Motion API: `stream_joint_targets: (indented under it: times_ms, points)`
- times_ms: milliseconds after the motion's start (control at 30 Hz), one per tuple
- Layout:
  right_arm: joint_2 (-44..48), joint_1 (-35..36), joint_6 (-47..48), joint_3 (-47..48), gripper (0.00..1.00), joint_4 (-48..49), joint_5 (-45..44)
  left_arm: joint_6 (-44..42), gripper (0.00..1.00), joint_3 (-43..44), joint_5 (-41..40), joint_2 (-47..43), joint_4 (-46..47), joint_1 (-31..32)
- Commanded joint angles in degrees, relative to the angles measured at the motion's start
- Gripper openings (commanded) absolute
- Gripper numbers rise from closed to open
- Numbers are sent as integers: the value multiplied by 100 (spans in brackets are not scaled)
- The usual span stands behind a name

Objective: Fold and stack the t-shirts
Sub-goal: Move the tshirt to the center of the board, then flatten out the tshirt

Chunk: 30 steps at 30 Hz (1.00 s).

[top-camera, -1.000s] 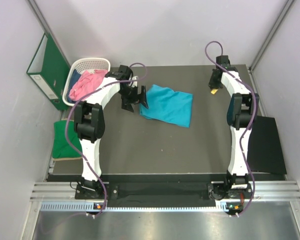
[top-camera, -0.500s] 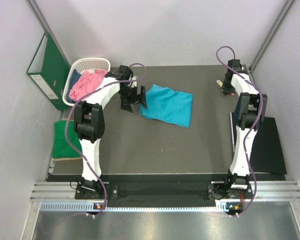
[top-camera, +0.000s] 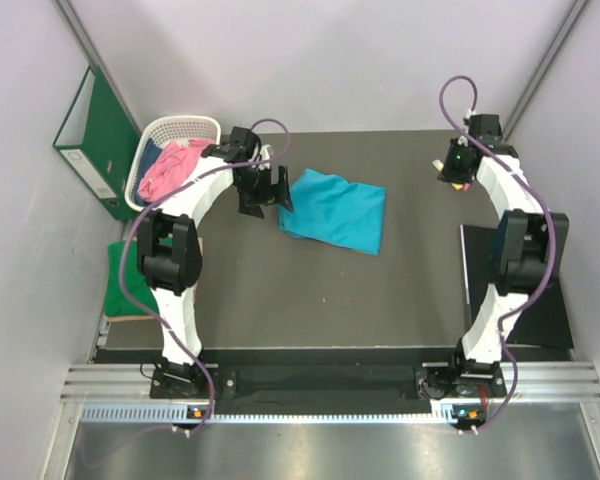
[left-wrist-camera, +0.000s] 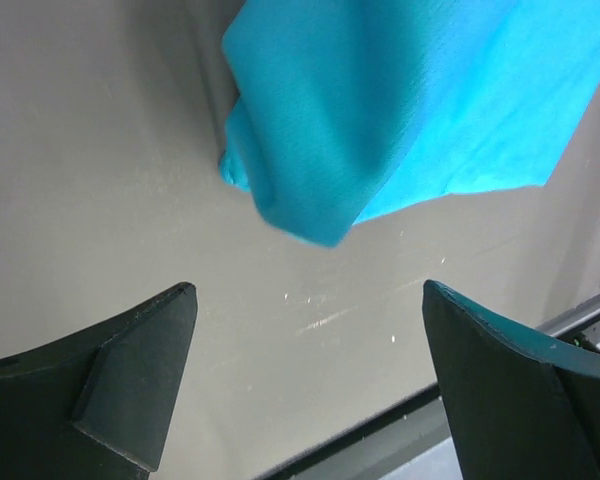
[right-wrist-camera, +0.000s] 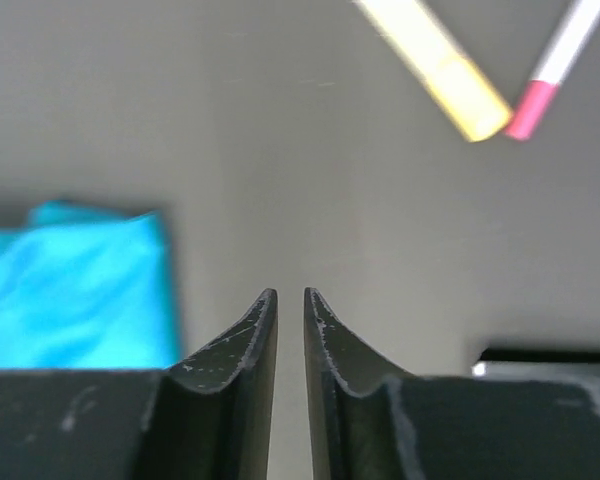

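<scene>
Jaws of the left gripper [left-wrist-camera: 310,390] hung wide over the table [top-camera: 330,300], just beside the doubled corner of the teal-blue t-shirt [left-wrist-camera: 410,110]. The step in hand therefore looked like work on that shirt: either one more fold, or leaving it as the base of the stack. If another fold was wanted, the next move called for lowering onto that thick corner, pinching every layer together and carrying it across without dragging the rest. If not, it called for a reach to the next shirt. The gripper held nothing and touched nothing; bare tabletop showed between its fingers [left-wrist-camera: 130,380].

The teal-blue shirt lay flat as a rough rectangle on the far half of the table.

Near the far right corner the right gripper [right-wrist-camera: 290,340] hovered with its jaws almost together, a thin slit between them and nothing in it. A yellow stick [right-wrist-camera: 435,70] and a pink-tipped one [right-wrist-camera: 545,80] lay beyond it, too blurred to name.

At far left the pink t-shirt [top-camera: 170,165] sat bunched in the white basket [top-camera: 185,125]. The green t-shirt [top-camera: 130,280] lay at the table's left edge, and a green binder [top-camera: 90,140] leaned on the wall.
</scene>
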State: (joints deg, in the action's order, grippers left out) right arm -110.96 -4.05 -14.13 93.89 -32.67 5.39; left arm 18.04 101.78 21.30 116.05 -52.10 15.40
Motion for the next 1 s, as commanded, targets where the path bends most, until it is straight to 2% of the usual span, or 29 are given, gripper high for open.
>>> stream_joint_targets:
  times_ms: [0,67,133,167,200,233,333,467,600,667,800,833,900,967]
  points:
    - [758,115,-327,-528,19,454,884,-55,99,-88,-108,-65,533,-2]
    - [882,168,-406,-810,22,489,946,-64,99,-105,-205,101,691,-2]
    - [1032,212,-476,-1046,25,568,1008,-99,89,-79,-205,233,1033,-2]
    - [1076,229,-520,-1091,25,594,1026,-108,79,17,-188,391,1122,-10]
    - [1128,247,-521,-1153,26,586,1043,-91,23,122,-188,505,1166,-11]
    - [1155,291,-529,-1171,27,568,1035,-64,0,254,-205,619,1141,-11]
    - [1234,344,-547,-1127,30,533,1026,-11,0,1018,-450,876,658,-89]
    - [1261,362,-573,-1013,34,454,1052,234,0,1117,-925,60,815,-527]
    - [1340,581,-626,-1135,58,585,1148,358,0,1107,-1294,-758,1017,-687]
    - [1340,581,-626,-1179,63,647,1192,462,0,1046,-1295,-1180,1253,-626]
    - [1270,590,-591,-1197,65,621,1359,700,0,976,-699,-1585,2051,-354]
    - [1270,581,-539,-1206,65,595,1360,735,0,1045,-201,-1516,2167,-171]
    - [1287,581,-494,-1224,65,525,1360,736,0,1624,206,-1235,2073,76]
    - [1287,581,-371,-1215,66,350,1360,762,0,2359,794,-586,1845,489]
